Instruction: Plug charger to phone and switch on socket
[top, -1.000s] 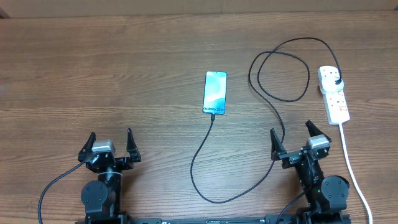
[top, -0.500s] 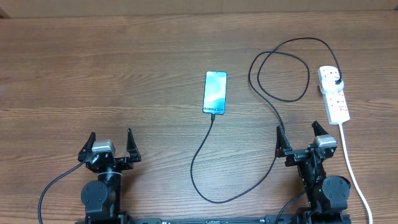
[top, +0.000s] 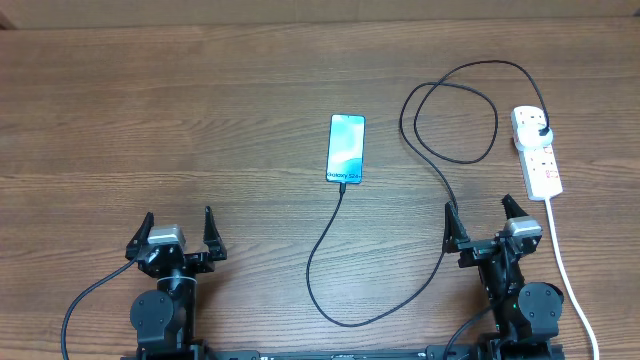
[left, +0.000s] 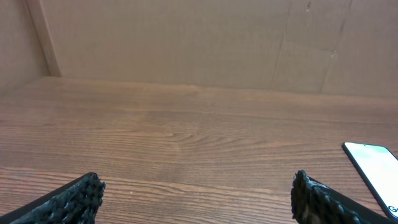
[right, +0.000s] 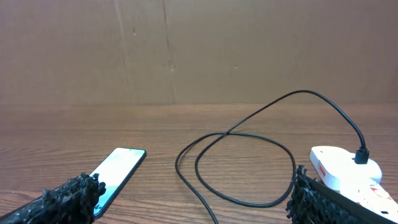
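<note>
Phone (top: 346, 149) first: where is it?
— Flat at mid-table, screen lit. The charger (top: 342, 192) meets its near edge with its tip.
— What lies around it?
— The black cable bows toward the arms, passes right beside the right gripper (top: 477, 205), loops, and ends at the plug head (top: 541, 131) in the socket (top: 538, 155) on the right. The socket's white cord (top: 562, 250) runs along that gripper's outer side.
— Grippers?
— Both spread wide, holding nothing; the left gripper (top: 178, 216) is well apart from everything.
— Surroundings?
— Brown wood-grain table (top: 150, 100), cardboard wall (left: 186, 37) behind.
</note>
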